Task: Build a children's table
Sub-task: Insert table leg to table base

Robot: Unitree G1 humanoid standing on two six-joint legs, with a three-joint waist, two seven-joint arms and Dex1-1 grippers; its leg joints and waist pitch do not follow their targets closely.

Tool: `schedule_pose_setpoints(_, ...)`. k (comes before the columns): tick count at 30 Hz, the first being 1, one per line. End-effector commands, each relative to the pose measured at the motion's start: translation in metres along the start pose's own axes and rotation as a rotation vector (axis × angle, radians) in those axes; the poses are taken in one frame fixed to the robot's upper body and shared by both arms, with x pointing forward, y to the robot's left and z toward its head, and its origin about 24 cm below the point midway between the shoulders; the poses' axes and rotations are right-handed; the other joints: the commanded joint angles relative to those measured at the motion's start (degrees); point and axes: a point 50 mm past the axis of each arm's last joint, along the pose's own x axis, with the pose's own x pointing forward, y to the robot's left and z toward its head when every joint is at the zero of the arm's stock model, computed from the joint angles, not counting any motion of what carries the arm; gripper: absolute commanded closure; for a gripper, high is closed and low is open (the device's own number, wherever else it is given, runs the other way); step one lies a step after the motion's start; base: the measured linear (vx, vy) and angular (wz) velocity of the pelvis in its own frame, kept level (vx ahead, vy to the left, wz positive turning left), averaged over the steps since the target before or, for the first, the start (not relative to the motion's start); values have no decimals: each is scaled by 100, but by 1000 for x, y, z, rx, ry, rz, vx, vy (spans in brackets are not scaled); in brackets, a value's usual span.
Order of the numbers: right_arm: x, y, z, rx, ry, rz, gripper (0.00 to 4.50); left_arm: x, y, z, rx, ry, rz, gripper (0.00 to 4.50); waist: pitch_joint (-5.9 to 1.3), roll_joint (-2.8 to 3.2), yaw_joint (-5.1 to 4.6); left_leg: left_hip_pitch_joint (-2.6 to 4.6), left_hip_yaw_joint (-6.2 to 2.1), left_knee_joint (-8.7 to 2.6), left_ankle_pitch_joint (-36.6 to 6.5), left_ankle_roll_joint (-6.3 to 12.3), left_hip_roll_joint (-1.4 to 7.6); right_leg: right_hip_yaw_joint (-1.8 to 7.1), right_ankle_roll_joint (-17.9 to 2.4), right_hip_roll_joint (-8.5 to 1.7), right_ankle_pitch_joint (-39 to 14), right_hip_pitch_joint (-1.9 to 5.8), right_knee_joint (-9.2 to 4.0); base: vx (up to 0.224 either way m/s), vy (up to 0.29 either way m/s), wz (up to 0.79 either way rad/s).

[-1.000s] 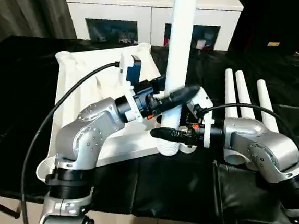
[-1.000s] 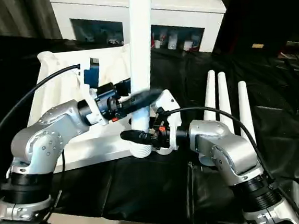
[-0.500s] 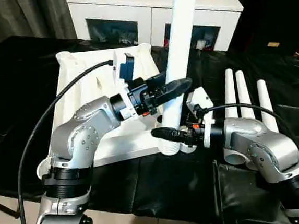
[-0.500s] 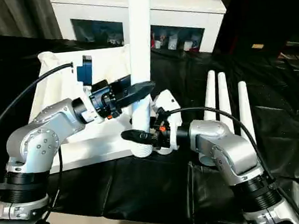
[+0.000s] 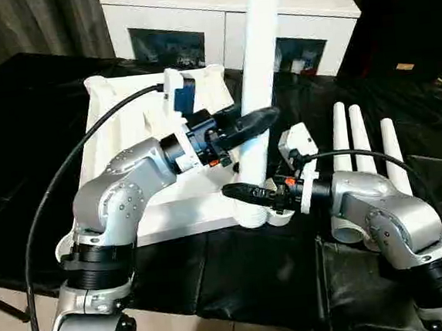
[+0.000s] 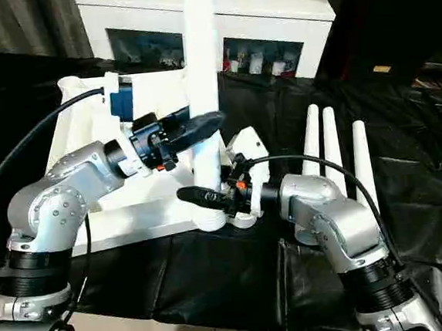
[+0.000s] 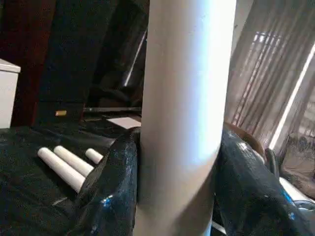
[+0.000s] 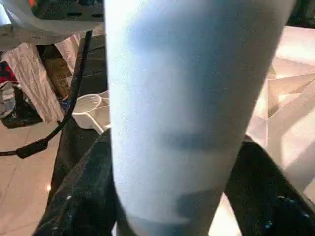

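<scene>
The white table top is laid upside down on a surface covered in black sheeting, its ribbed underside facing up and round sockets visible at its corners. One white leg is held upright at the near right corner socket, where its lower end is seated. The leg is clasped at mid-height by the left gripper, whose black fingers are pressed against both sides of the tube. Lower down, close above the socket, the same leg is gripped by the right gripper, with a finger on each side of it. Three further legs are laid side by side on the sheeting, right of the table top. A white cabinet with glass doors is seen behind.
</scene>
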Motion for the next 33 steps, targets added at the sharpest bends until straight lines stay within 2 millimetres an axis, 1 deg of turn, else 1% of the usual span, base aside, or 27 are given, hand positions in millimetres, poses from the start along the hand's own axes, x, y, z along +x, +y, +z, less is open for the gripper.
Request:
schedule_pose_setpoints(1,-6,-4,12,-50,-20,-25,137,5,-2,7,31,3,-26,265,-388,68,2,89,-189,-401,-606,28,388,287,-1416,-481,-217,332,-319,0,0,0)
schedule_pose_setpoints(6,-10,-4,13,-41,-10,-11,135,4,-1,7,38,10,-35,265,-385,69,3,91,-188,-401,-643,31,386,287,-1401,-480,-281,331,-328,0,0,0)
schedule_pose_setpoints(10,-13,-4,13,-22,-3,-5,135,4,-1,7,44,16,-40,266,-394,72,8,93,-188,-393,-578,65,392,288,-1445,-482,-133,337,-308,0,0,0)
schedule_pose_setpoints(12,-14,-4,12,-12,-1,0,135,4,-2,6,47,21,-50,266,-391,70,6,93,-186,-392,-595,71,390,288,-1456,-481,-158,333,-314,0,0,0)
schedule_pose_setpoints(13,-15,-3,12,15,-6,17,135,4,-3,6,54,31,-61,266,-392,59,8,95,-186,-394,-607,83,388,286,-1451,-483,-213,337,-320,0,0,0)
schedule_pose_setpoints(15,-15,-2,12,34,-7,33,135,4,-5,6,58,33,-73,266,-390,67,8,93,-190,-397,-595,92,392,286,-1443,-481,-246,335,-317,0,0,0)
schedule_pose_setpoints(20,-14,0,10,46,11,51,135,5,-5,6,61,31,-80,266,-392,66,11,92,-189,-392,-589,56,392,284,-1461,-488,-233,337,-314,0,0,0)
schedule_pose_setpoints(21,-14,1,9,49,14,54,135,5,-6,6,61,30,-82,266,-393,53,13,89,-189,-391,-576,57,391,284,-1458,-488,-236,338,-310,0,0,0)
schedule_pose_setpoints(22,-13,1,8,53,17,56,135,6,-6,6,60,30,-84,266,-392,60,15,93,-190,-392,-577,51,394,284,-1452,-491,-254,333,-314,0,0,0)
schedule_pose_setpoints(23,-13,2,7,58,20,58,153,6,-6,6,60,29,-87,266,-392,46,12,92,-186,-392,-574,50,394,285,-1449,-490,-251,334,-316,0,0,0)
schedule_pose_setpoints(24,-13,2,7,58,20,58,153,6,-6,6,60,29,-87,266,-392,46,12,92,-186,-392,-574,50,394,285,-1449,-490,-251,334,-316,0,0,0)
schedule_pose_setpoints(25,-13,2,6,63,23,58,171,6,-7,6,61,29,-90,266,-392,53,15,93,-186,-391,-572,49,392,284,-1441,-491,-267,331,-314,0,0,0)
schedule_pose_setpoints(27,-13,2,5,72,26,59,174,7,-7,5,64,36,-95,266,-391,53,12,92,-188,-391,-575,47,392,284,-1434,-490,-294,332,-315,0,0,0)
schedule_pose_setpoints(28,-13,2,5,74,26,59,192,7,-6,5,66,41,-96,266,-391,54,13,91,-189,-392,-575,45,392,284,-1430,-493,-300,334,-317,0,0,0)
schedule_pose_setpoints(29,-13,2,5,76,26,59,192,6,-7,4,66,43,-97,266,-391,64,17,95,-188,-393,-573,45,391,285,-1425,-492,-301,330,-318,0,0,0)
schedule_pose_setpoints(31,-14,2,5,78,27,60,217,6,-7,4,66,45,-100,266,-392,59,14,90,-187,-391,-573,39,390,285,-1432,-492,-275,334,-317,0,0,0)
schedule_pose_setpoints(33,-14,2,5,81,29,62,220,6,-7,4,66,45,-101,266,-396,59,15,93,-189,-390,-560,41,393,283,-1438,-489,-241,332,-310,0,0,0)
